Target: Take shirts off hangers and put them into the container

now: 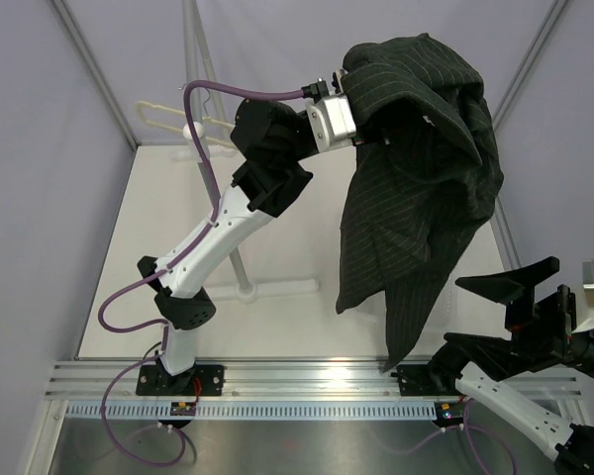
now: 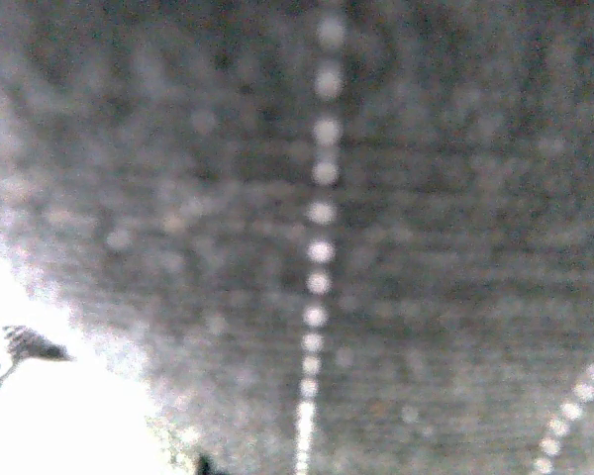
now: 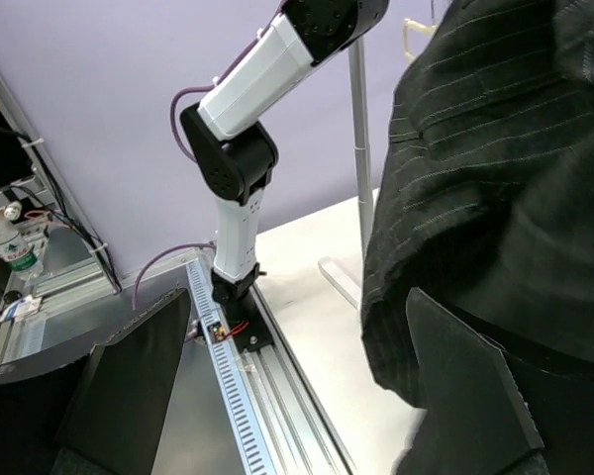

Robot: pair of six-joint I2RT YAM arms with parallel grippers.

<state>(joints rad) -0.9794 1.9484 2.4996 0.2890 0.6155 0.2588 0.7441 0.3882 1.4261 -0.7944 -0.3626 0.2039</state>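
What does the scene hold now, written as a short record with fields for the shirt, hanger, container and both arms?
shirt: black pinstriped shirt, off the hanger, hanging from the end of the left arm
hanger: cream plastic hanger, bare, near the top of the rack pole
container: not in view
left arm: left arm raised, its end buried in cloth
right gripper: right gripper open, holding nothing, low beside the shirt

A grey rack pole (image 3: pixel 359 148) stands upright on the white table (image 1: pixel 148 228).
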